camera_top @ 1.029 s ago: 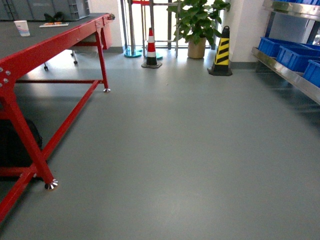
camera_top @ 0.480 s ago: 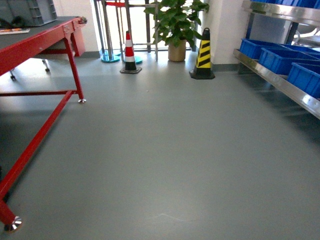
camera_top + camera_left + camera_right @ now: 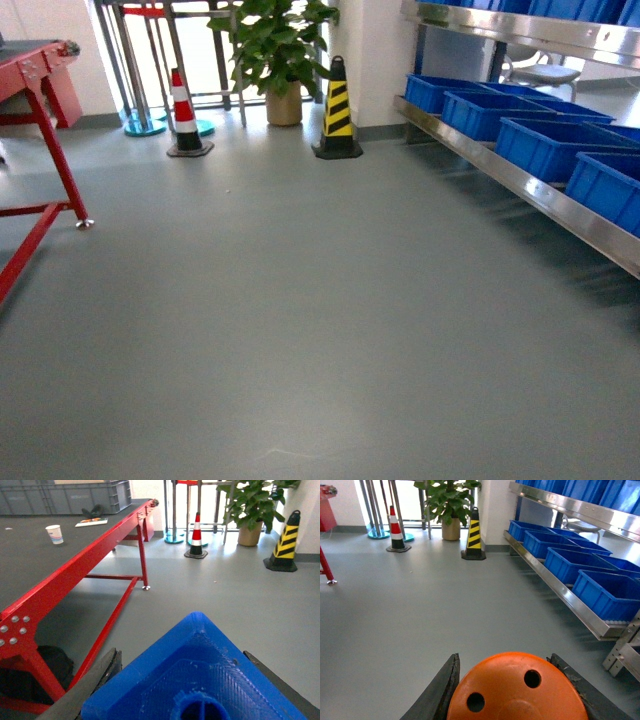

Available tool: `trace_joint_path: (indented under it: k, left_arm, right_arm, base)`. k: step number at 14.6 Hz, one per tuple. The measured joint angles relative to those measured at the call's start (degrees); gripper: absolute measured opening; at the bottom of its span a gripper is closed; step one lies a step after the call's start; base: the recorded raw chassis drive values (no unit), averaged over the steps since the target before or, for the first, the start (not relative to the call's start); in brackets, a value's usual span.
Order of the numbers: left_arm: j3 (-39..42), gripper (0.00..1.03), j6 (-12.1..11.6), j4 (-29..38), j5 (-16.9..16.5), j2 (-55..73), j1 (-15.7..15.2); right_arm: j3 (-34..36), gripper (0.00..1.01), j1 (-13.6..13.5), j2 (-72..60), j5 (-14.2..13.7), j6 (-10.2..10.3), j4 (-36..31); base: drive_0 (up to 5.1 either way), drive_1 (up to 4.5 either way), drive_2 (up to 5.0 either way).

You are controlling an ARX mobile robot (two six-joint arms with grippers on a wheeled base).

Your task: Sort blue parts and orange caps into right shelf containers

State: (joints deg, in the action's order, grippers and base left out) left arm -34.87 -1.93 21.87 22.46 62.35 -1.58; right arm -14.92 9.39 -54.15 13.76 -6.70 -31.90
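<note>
**Both parts carried, shelf at the right**

A blue part [image 3: 200, 680] is pinched in the left gripper [image 3: 185, 690], whose two dark fingers [image 3: 95, 680] are pressed against either side of the block. The part's round nub end is turned toward the wrist camera. Ahead of this gripper and to its left, the red-framed bench [image 3: 75, 565] is seen, with a paper cup [image 3: 54, 534] standing on its dark top. Further ahead, a red-and-white traffic cone [image 3: 196, 537], a potted plant [image 3: 252, 510] and a yellow-and-black cone [image 3: 285, 542] stand on the grey floor [image 3: 210, 590].

An orange cap [image 3: 517, 690] is pinched in the right gripper [image 3: 517, 692], with a dark finger [image 3: 440, 690] closed on each side of it. Its rounded end, pierced by two small holes, faces the wrist camera; the printing on its side cannot be seen.

To the right of this gripper and ahead of it, the stainless steel shelf [image 3: 560, 587] is set along the wall. A row of blue open-top containers [image 3: 612, 592] is lined up on its lower level, well apart from the cap. More blue crates [image 3: 580, 490] are held on the upper level.

In the head view neither gripper is visible. The shelf and containers run along the right side, and only the end of the bench shows at the far left.
</note>
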Motion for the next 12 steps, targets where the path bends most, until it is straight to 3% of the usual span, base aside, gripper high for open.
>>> trace_joint_path:
  k: [12]
  left_arm:
    - [0.0,0.62,0.0,0.0,0.0,-0.07,0.26]
  right_arm:
    - [0.0,0.44,0.0,0.0,0.0,0.02,-0.04]
  base:
    - [-1.6,-1.62,-1.6]
